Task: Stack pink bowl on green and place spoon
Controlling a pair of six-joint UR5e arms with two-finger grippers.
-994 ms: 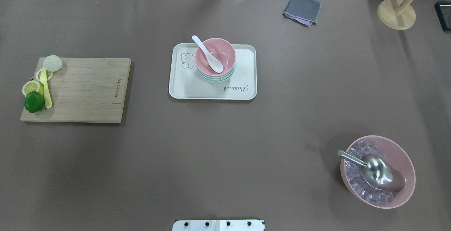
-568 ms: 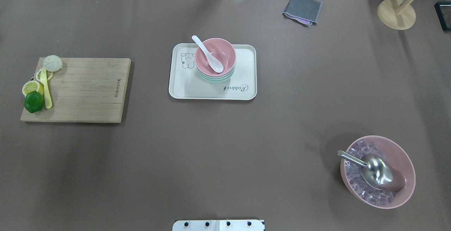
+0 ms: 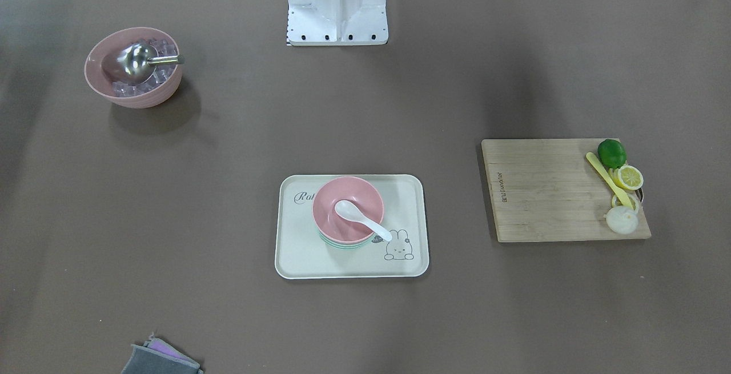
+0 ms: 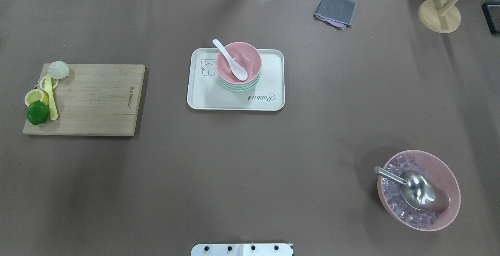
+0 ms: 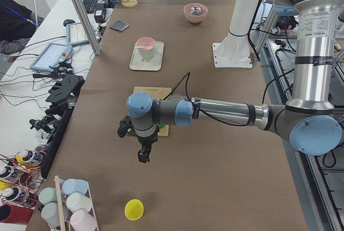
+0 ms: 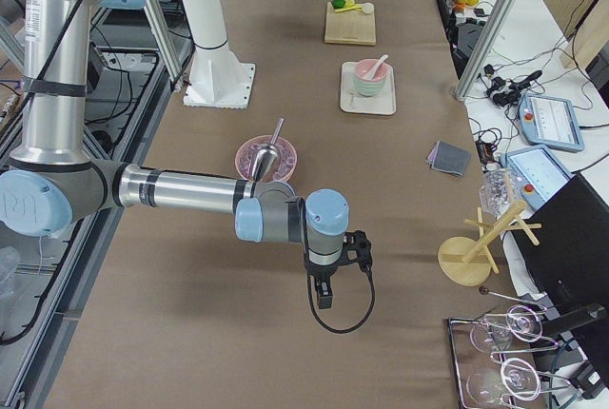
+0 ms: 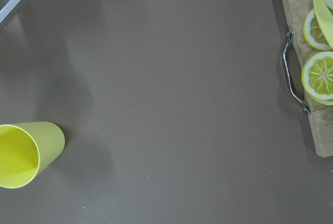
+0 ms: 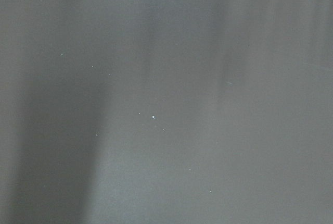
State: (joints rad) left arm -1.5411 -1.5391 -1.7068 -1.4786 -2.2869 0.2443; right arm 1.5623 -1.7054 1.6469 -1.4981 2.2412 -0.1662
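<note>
A pink bowl (image 4: 252,62) sits nested on top of a green bowl (image 4: 238,88) on a cream tray (image 4: 207,95) at the table's middle. A white spoon (image 4: 228,58) lies in the pink bowl, handle over the rim. The stack also shows in the front view: pink bowl (image 3: 342,191), green bowl (image 3: 342,244), spoon (image 3: 365,222). My left gripper (image 5: 142,156) hangs over the table's left end, far from the tray. My right gripper (image 6: 324,297) hangs over the right end. I cannot tell whether either is open or shut. Both wrist views show no fingers.
A wooden cutting board (image 4: 93,99) with a lime (image 4: 37,112), lemon slices and a yellow knife lies left. A large pink bowl (image 4: 445,170) of ice cubes with a metal scoop (image 4: 416,191) stands front right. A grey cloth (image 4: 336,9) and a wooden stand (image 4: 439,15) are at the back. A yellow cup (image 7: 23,153) lies near the left wrist.
</note>
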